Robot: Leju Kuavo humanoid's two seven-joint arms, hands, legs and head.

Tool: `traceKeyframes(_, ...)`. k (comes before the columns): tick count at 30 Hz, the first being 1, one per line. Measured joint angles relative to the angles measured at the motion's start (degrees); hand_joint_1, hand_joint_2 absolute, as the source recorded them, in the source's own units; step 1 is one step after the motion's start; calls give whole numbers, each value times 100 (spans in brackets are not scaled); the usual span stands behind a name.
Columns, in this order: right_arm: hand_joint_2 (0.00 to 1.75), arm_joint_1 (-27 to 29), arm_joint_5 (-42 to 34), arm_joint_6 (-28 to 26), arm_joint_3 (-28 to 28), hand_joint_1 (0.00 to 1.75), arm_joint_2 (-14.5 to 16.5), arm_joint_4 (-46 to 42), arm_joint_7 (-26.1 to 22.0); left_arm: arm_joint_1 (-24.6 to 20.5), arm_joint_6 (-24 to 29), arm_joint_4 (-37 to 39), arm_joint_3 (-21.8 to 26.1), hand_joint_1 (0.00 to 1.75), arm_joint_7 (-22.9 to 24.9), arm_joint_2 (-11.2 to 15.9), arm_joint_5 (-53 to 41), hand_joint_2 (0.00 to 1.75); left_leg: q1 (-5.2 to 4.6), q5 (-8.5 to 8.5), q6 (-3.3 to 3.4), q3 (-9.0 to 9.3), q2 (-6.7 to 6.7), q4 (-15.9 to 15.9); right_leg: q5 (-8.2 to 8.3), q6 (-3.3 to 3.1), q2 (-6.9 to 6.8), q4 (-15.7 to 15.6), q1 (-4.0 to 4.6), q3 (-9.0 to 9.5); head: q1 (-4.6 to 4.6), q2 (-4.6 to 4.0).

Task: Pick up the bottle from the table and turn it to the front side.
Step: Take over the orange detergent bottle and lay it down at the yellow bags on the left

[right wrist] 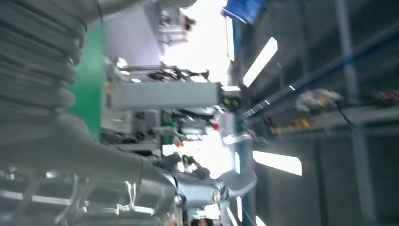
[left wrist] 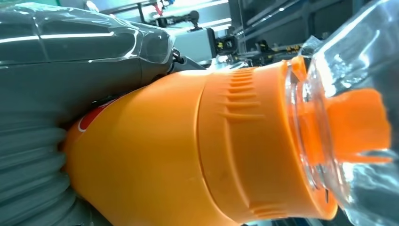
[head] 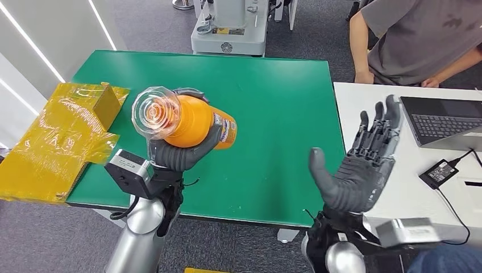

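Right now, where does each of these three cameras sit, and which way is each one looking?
Head view: high on the body, looking down at the green table; left hand grips the orange bottle, right hand open.
Left wrist view: behind the left hand, close on the bottle.
Right wrist view: behind the right hand, facing the room and ceiling lights.
Shared: head and left wrist views both show the bottle.

A crinkled yellow plastic-wrapped box [head: 62, 136] lies at the green table's [head: 273, 114] left edge. A grey open laptop [head: 446, 120] and what looks like a black power adapter [head: 438, 170] sit on the adjoining white desk [head: 369, 96], where a person in a grey shirt [head: 415, 40] sits.
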Motion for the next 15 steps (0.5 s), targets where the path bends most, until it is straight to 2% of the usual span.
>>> traceKeyframes(4,175,200,-634,425,-2,0,13,-602,-4,65,182,1,42,175,-25,38,-35,175,0,0,0,0,0,-1,0,0,0,0,0,0,0,0)
traceKeyframes(7,175,291,-680,787,-13,0,40,-811,-3,129,276,-2,102,175,-42,77,-70,175,1,0,0,1,0,-2,-1,-1,0,0,1,0,0,0)
traceKeyframes(11,175,330,-505,780,-20,0,58,-914,-1,198,558,-23,205,175,-86,138,-276,175,1,0,0,1,0,-2,-1,-1,0,2,1,1,-1,0)
traceKeyframes(15,175,327,-439,737,-8,0,63,-894,8,213,1177,-119,303,175,-28,244,-1023,175,1,1,0,1,0,-2,0,-1,0,3,1,1,1,0)
